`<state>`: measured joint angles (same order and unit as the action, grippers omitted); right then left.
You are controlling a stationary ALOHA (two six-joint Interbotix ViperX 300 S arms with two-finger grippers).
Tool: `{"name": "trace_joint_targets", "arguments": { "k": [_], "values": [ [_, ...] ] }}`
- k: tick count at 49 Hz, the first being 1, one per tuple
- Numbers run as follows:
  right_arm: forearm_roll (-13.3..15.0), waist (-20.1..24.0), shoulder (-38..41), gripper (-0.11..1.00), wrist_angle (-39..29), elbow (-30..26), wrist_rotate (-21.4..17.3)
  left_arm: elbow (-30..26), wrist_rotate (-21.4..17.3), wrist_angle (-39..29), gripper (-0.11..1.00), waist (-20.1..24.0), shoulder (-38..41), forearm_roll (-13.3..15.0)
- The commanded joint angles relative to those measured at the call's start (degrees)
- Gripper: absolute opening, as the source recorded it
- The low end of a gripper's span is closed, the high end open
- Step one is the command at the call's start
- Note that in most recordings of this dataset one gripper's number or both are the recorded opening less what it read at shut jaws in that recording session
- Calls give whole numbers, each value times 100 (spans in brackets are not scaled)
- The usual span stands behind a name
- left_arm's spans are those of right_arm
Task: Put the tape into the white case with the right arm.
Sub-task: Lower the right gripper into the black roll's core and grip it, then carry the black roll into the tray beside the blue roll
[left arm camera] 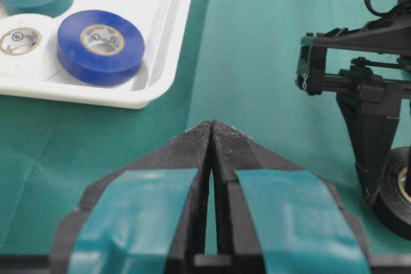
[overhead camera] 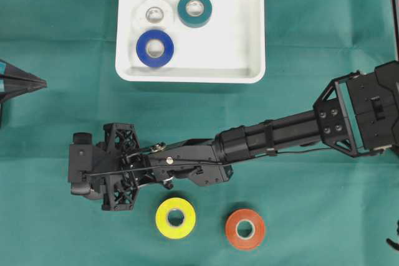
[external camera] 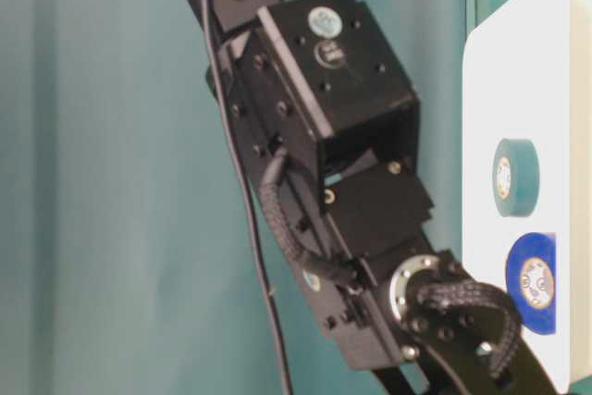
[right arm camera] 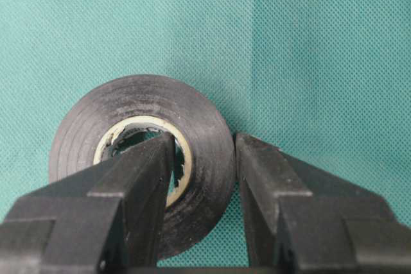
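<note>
On the green cloth (overhead camera: pixel 299 54), the right claw (right arm camera: pixel 204 158) has pinched the wall of the black tape roll (right arm camera: pixel 138 104), one finger in its hole, well short of the white case (overhead camera: pixel 249 42), so next comes lifting and carrying it there.

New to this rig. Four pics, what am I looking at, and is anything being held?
Two robot arms over a green cloth. The overhead view shows everything; the table-level view is mostly the right arm close up; each wrist camera looks along its own gripper. The white case holds white, teal and blue tape rolls. Yellow and orange rolls lie on the cloth. The right gripper is shut on a black tape roll, one finger inside its core, one outside. The left gripper is shut, holding nothing.
</note>
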<state>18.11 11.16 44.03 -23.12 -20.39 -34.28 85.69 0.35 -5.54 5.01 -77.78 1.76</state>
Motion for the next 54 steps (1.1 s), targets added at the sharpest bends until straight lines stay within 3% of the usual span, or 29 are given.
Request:
{"name": "trace_joint_targets", "arguments": {
  "k": [1, 16, 36, 54],
  "values": [
    [9, -9, -343, 2, 0, -114, -9, -62, 0, 35, 0, 18, 44, -9],
    [9, -9, -888, 1, -176, -114, -114, -62, 0, 35, 0, 18, 44, -9],
    [105, -211, -984, 1, -360, -114, -360, -62, 9, 35, 0, 9, 44, -9],
    [571, -879, -1187, 1, -677, -114, -360, -53, 9, 35, 0, 18, 44, -9]
  ]
}}
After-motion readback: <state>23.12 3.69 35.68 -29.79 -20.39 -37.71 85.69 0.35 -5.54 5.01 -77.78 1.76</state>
